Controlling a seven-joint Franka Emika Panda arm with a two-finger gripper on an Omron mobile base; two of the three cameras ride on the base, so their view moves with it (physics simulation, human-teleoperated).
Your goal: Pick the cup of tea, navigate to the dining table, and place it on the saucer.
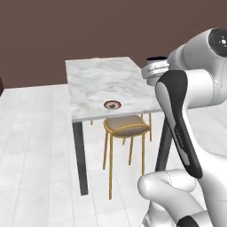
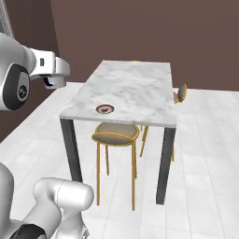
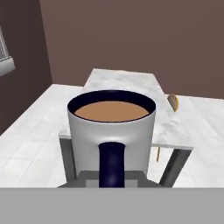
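Grey cup of tea (image 3: 111, 131) sits upright, clamped in the tool so nothing spills; the saucer (image 1: 112, 104) waits near the table's (image 1: 102, 75) six o'clock edge.

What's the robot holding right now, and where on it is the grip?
The gripper holds the cup of tea upright, low on the side where its dark handle sits; the exact contact is hidden.

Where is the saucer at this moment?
The saucer lies on the dining table, near its front edge, directly above a tan stool tucked under that edge; nothing rests on it.
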